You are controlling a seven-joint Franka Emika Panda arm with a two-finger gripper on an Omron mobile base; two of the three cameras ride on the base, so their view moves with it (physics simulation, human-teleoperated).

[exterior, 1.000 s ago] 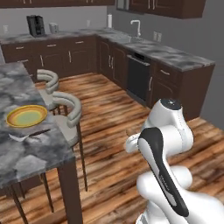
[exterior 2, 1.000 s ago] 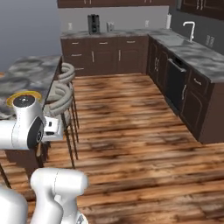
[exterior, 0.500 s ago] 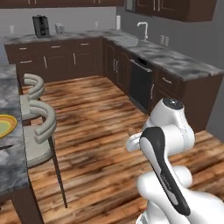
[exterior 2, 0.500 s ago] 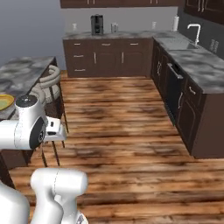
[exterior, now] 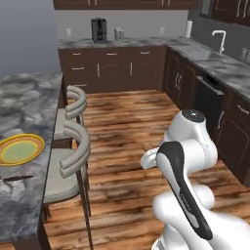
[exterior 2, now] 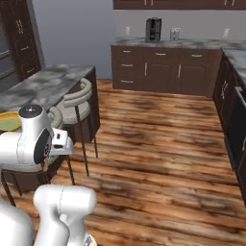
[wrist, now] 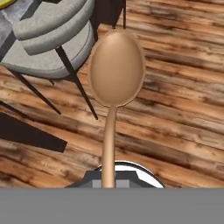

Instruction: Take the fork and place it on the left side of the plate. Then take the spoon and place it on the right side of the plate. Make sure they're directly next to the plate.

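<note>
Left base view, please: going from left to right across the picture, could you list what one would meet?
Plate on the island counter → two bar stools → coffee machine on the back counter → robot arm → sink faucet.

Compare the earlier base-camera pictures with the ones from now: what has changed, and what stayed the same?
The base drove, so the whole kitchen shifted in both base views; the things themselves did not move. The fork lies beside the plate on the island as before. The tool, closed, holds the spoon; nothing was visibly taken or released.
</note>
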